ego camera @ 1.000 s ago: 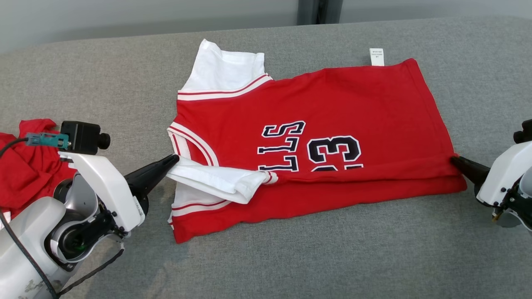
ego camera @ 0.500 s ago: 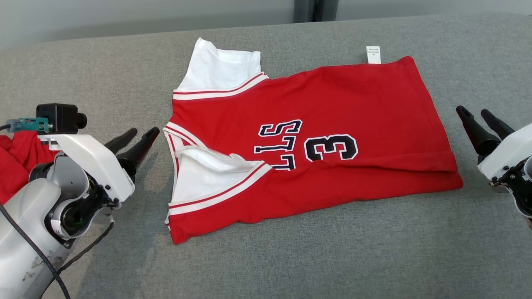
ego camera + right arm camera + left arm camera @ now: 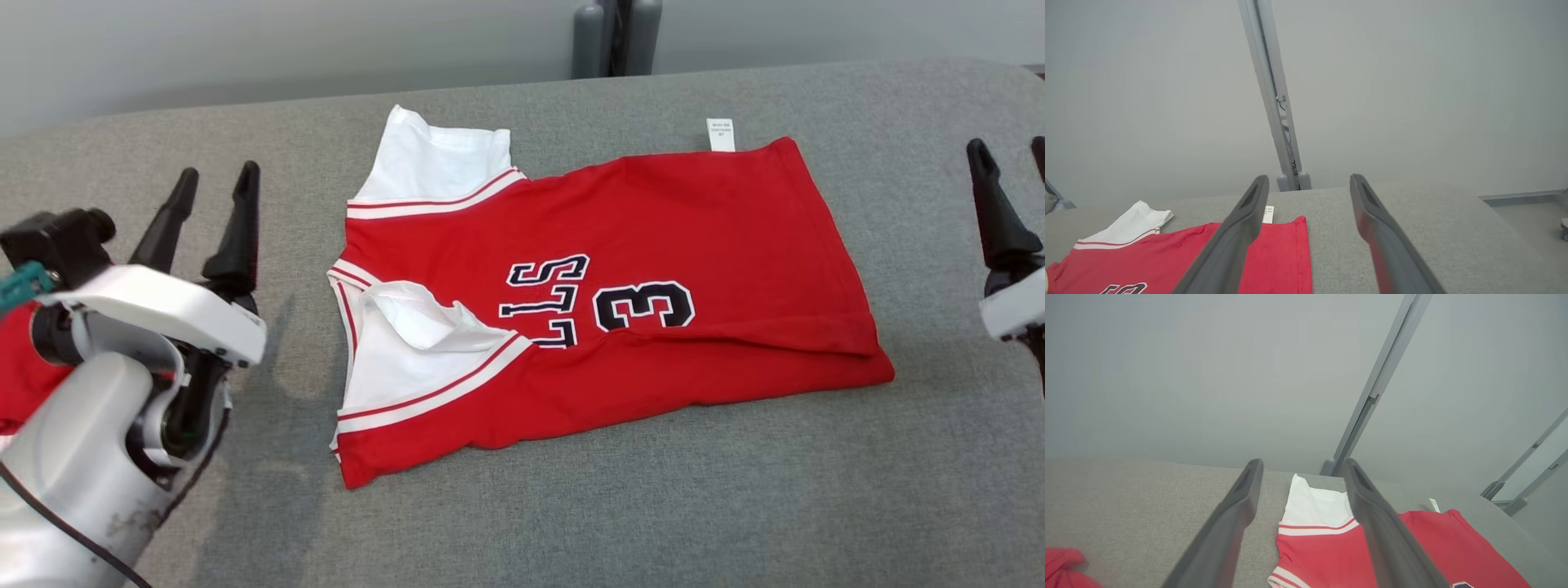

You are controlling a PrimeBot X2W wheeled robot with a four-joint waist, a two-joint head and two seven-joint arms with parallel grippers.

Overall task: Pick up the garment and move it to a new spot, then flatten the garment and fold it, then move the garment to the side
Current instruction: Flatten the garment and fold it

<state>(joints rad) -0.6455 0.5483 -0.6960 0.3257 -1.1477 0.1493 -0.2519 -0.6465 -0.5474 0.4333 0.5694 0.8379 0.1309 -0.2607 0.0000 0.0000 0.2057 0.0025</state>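
The garment (image 3: 653, 245), a red jersey with white sleeves and dark lettering, lies folded lengthwise on the grey padded surface (image 3: 571, 506); only its near side strip is laid over the middle. My left gripper (image 3: 217, 173) stands open to the left of the jersey, off the cloth and holding nothing. At the right edge my right gripper (image 3: 1008, 147) is open too, apart from the hem. In the left wrist view the open gripper (image 3: 1303, 462) frames the white sleeve of the garment (image 3: 1318, 502). The right wrist view shows the open gripper (image 3: 1309, 179) above the garment's (image 3: 1282, 253) hem end.
A second red cloth (image 3: 20, 384) lies bunched at the far left behind my left arm, also as red cloth (image 3: 1061, 567). A white label (image 3: 720, 135) sticks out of the jersey's far edge. Grey posts (image 3: 616, 37) and a wall stand behind the surface.
Both grippers opened and let go of the jersey's near edge, then drew back and rose away from it. The released fold settled on the jersey. The camera also shifted.
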